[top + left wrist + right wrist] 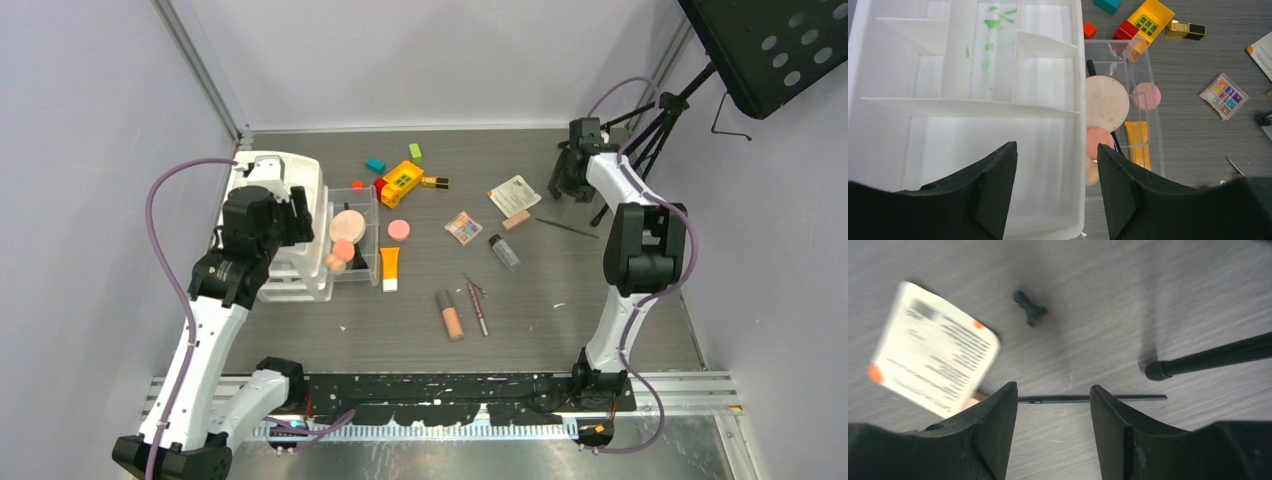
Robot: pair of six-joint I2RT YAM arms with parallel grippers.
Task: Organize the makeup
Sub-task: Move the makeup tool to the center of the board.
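Makeup lies scattered over the bench (600, 300), and from my station I see both grippers holding nothing. The left gripper (1057, 150) hangs over the white organizer (948, 145) at the left edge, its fingers spread with only the bare compartments under them. Touching the organizer's right side is a clear tray (371, 200) holding a beige compact (1106, 102) and a peach compact (1099, 141). A pink compact (399, 229) and an orange tube (389, 268) lie on the bench just beside the tray's right wall. Mid-bench I make out a palette (463, 227); nearer the front edge, a beige tube (450, 315) lies beside a red pencil (479, 310). A lipstick (435, 182) sits toward the far edge, just beside a yellow brick (400, 180). The right gripper (1053, 390) hovers near the far right corner, jaws parted and gripping nothing. Through my right wrist camera a thin black brush (1093, 398) lies flat on the bench below the gap, and a printed leaflet (933, 347) sits to one side, blurred.
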